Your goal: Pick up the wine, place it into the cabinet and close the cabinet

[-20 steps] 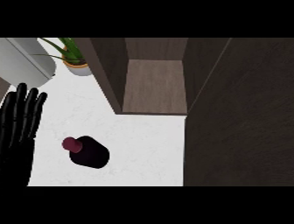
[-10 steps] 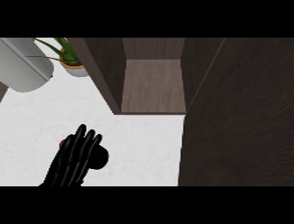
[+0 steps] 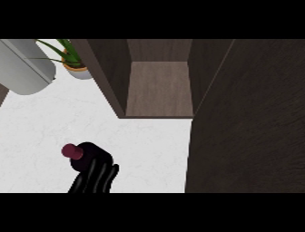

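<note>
- The wine (image 3: 81, 153) is a dark bottle with a dark red cap, at the lower left of the frame, on the white desk (image 3: 148, 140).
- The cap points to the upper left, and the body goes down to the right.
- A black robot hand (image 3: 96, 178) comes in from the lower edge and lies over the bottle's lower part; its fingers are stretched out, not closed around the bottle. Which arm it belongs to, I cannot tell for sure; it looks like the left.
- The cabinet (image 3: 159, 88) stands open in the upper middle, well apart from the wine, with a brown floor inside.
- Its dark door (image 3: 262, 118) fills the right side of the frame.
- A plant (image 3: 71, 59) in a pot is at the upper left, beside a grey round object (image 3: 21, 68).
</note>
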Robot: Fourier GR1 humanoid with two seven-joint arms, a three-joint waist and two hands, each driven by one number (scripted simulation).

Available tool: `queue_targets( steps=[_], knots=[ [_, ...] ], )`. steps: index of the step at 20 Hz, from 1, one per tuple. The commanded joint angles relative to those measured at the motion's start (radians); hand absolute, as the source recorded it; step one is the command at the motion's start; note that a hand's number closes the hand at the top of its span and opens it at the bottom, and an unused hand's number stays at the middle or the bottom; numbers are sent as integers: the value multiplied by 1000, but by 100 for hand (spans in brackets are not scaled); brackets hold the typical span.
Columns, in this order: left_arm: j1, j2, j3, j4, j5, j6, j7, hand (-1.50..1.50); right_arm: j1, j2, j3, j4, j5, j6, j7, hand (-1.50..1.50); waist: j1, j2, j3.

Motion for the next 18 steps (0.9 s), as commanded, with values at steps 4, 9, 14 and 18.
queue_targets(
  steps=[4, 9, 14, 18],
  knots=[
    [-85, -9, -88, 2, -26, 132, 71, -150, -121, -1, -10, -81, -21, -53, 170, -150, -3, 3, 0],
    [-5, 48, -131, -150, -97, 131, 133, -150, -78, 0, -1, -97, 5, -46, 163, -150, 0, 0, 0],
    [-24, 62, -116, -197, -124, 157, 211, -150, -90, 38, 91, -135, 101, -94, 194, -150, 1, -2, 0],
    [-52, 87, 13, -200, -52, 150, 203, -150, -122, 26, 36, -111, 43, -92, 211, -150, 0, 1, -1]
  ],
)
